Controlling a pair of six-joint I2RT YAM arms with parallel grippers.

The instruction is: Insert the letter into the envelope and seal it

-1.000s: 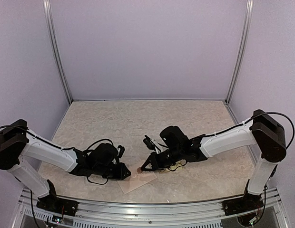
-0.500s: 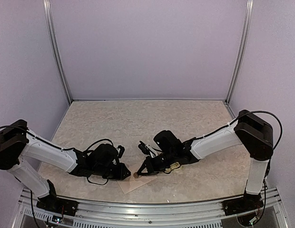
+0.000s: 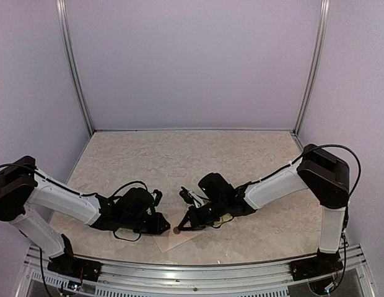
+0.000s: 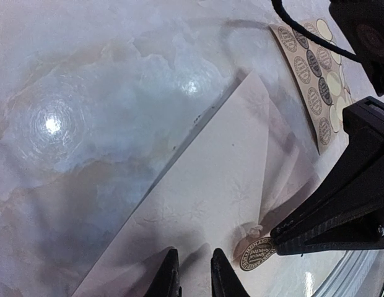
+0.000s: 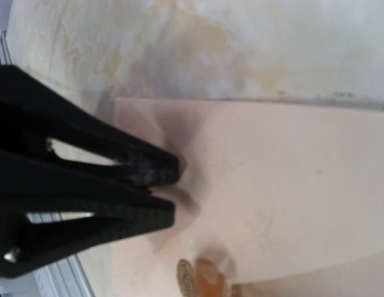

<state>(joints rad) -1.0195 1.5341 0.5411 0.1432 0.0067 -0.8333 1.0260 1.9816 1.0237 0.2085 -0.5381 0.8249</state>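
On envelope, right claw shut, moved twd left claw, barely ajar.

table: marbled beige top, glare spots seen in the left wrist view
envelope: laid flat on the table, near the front edge
card: round stickers carried; laid flat, just beside the envelope

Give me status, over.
Left gripper slightly open, tips over envelope. Right gripper shut, tip at round sticker on envelope. Sticker sheet beside it, not in the way.
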